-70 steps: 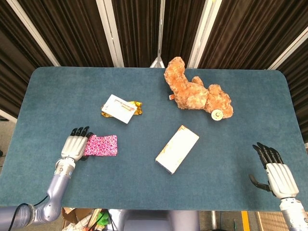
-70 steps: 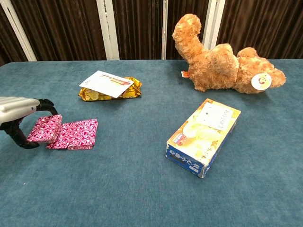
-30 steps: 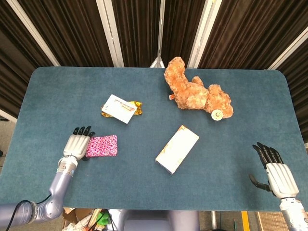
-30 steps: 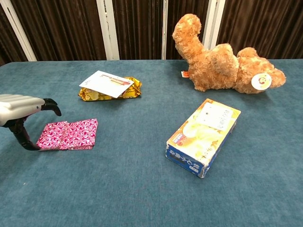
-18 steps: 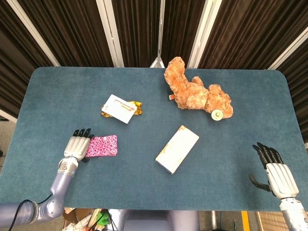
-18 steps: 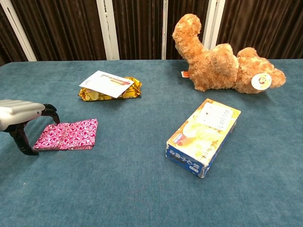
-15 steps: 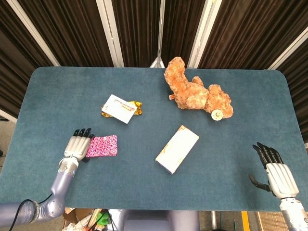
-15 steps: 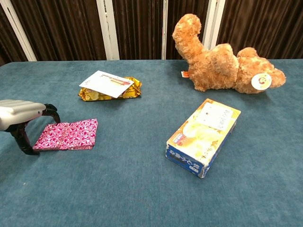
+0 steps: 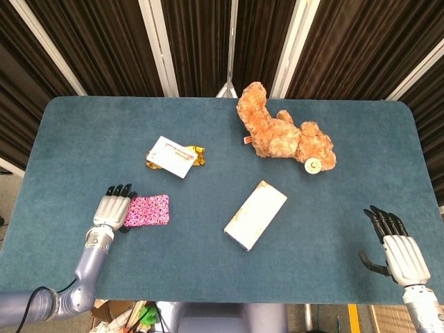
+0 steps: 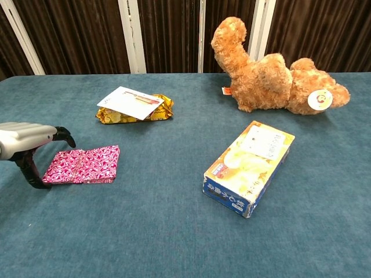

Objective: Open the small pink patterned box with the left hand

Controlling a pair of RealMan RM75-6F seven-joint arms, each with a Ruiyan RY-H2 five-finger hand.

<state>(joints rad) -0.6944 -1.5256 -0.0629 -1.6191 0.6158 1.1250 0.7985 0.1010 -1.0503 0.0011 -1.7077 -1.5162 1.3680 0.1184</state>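
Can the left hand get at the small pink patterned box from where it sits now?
Probably yes. The left hand is right at the near-left edge of the small pink patterned box, fingers apart over that end, holding nothing. Nothing lies between them; the gold foil packet sits well behind.

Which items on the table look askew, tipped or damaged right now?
The teddy bear lies toppled on its side at the back. The yellow box sits diagonal to the table edge. A white card rests on the gold packet. The pink patterned box lies flat beside the left robot hand. No damage or spills visible.
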